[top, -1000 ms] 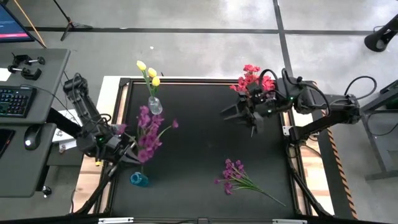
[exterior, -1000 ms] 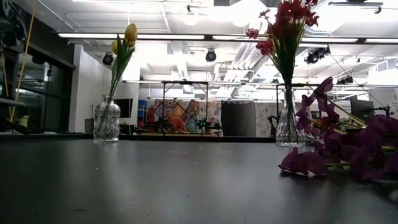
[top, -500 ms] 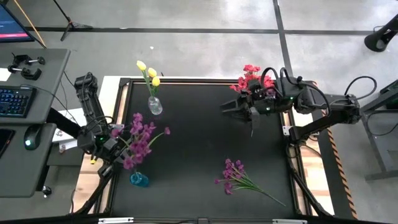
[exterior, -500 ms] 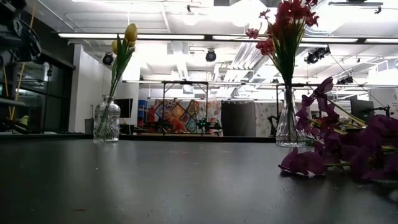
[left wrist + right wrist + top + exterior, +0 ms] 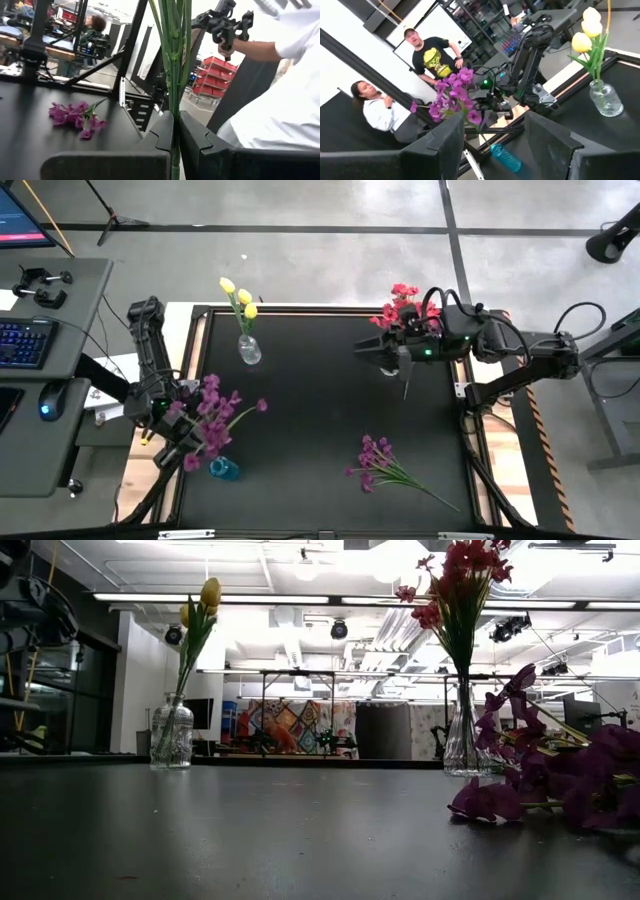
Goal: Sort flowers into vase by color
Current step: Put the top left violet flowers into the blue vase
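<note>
One purple bunch (image 5: 210, 415) is clamped by its stems in the left gripper (image 5: 170, 418), above the blue vase (image 5: 224, 469); lower it stems-first, upright. Right gripper (image 5: 385, 355) waits, spread empty.

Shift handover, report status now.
Left end effector shut on purple flower bunch, near blue vase. Right end effector open, empty. Second purple bunch on table.
</note>
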